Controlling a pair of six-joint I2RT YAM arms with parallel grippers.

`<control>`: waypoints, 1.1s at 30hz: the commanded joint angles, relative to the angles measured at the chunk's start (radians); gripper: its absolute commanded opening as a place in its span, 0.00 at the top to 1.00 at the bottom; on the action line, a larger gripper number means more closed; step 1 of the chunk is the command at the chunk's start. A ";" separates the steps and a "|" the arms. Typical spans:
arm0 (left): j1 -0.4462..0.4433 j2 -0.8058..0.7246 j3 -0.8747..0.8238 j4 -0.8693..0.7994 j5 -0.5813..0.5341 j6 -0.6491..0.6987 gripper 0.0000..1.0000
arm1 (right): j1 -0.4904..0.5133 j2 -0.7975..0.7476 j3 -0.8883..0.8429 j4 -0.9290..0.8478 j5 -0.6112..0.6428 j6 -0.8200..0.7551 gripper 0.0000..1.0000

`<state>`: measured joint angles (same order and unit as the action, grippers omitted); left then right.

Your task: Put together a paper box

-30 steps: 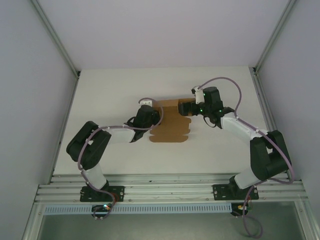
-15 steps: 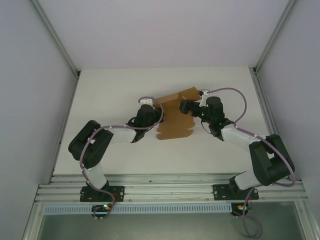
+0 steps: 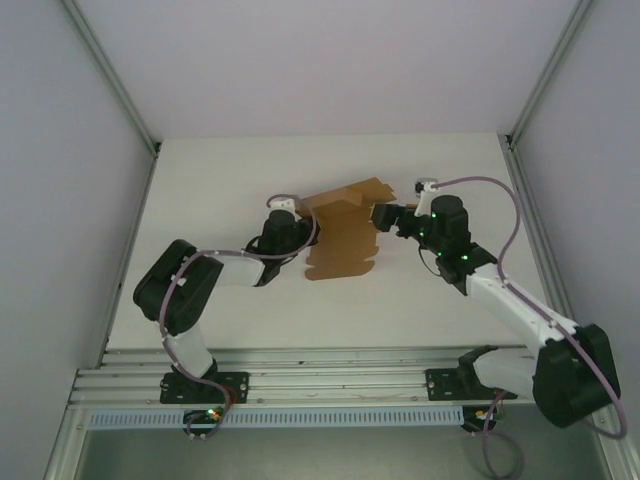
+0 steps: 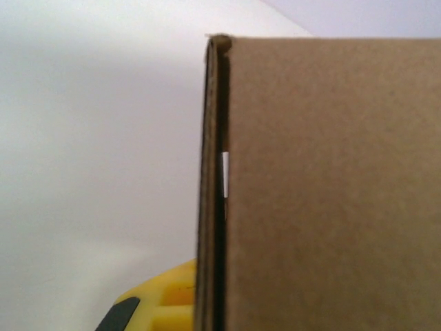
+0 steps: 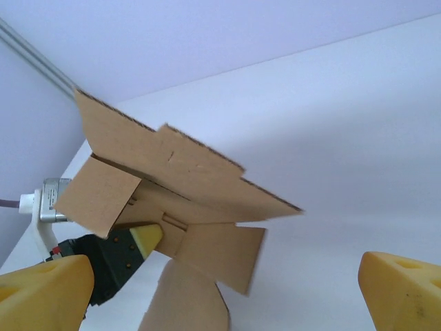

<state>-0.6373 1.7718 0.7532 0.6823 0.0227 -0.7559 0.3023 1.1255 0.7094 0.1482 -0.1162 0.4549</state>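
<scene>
On the left, your left end effector (image 3: 303,228) was pressed together, pinching the left edge of the paper box (image 3: 343,240). One yellow finger (image 4: 160,302) sat tight against the cardboard. The box was a partly folded brown sheet near the middle of the table (image 3: 220,180), its long axis running from the near side toward the far wall. Its near end lay low, while its far panels were lifted and tilted, pointing up and to the far right. Your right end effector (image 3: 383,214) was spread wide just beside the right end of the raised flap. Its fingers (image 5: 403,293) had nothing between them, and the box lay ahead of them.
</scene>
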 commanded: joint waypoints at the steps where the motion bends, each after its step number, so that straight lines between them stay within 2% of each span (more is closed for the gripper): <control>1: 0.002 -0.048 -0.005 -0.004 0.028 0.039 1.00 | -0.032 -0.070 -0.041 -0.197 0.093 -0.038 0.00; 4: 0.004 -0.054 -0.003 -0.010 0.035 0.040 1.00 | -0.063 -0.105 -0.066 -0.256 0.118 -0.044 0.00; 8: 0.005 -0.057 0.000 -0.004 0.055 0.035 1.00 | -0.107 -0.088 -0.083 -0.279 0.082 -0.032 0.00; 16: 0.001 -0.048 0.010 0.005 0.089 0.037 1.00 | -0.117 0.024 -0.080 -0.109 -0.005 -0.030 0.00; 22: -0.008 -0.046 0.023 -0.013 0.095 0.057 1.00 | -0.115 0.114 -0.032 -0.039 -0.066 -0.044 0.00; 33: -0.020 -0.026 0.057 -0.036 0.091 0.068 1.00 | -0.085 0.191 0.009 0.032 -0.215 -0.044 0.00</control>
<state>-0.6449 1.7473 0.7773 0.6628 0.1005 -0.7174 0.1959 1.2907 0.7006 0.1417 -0.2676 0.4217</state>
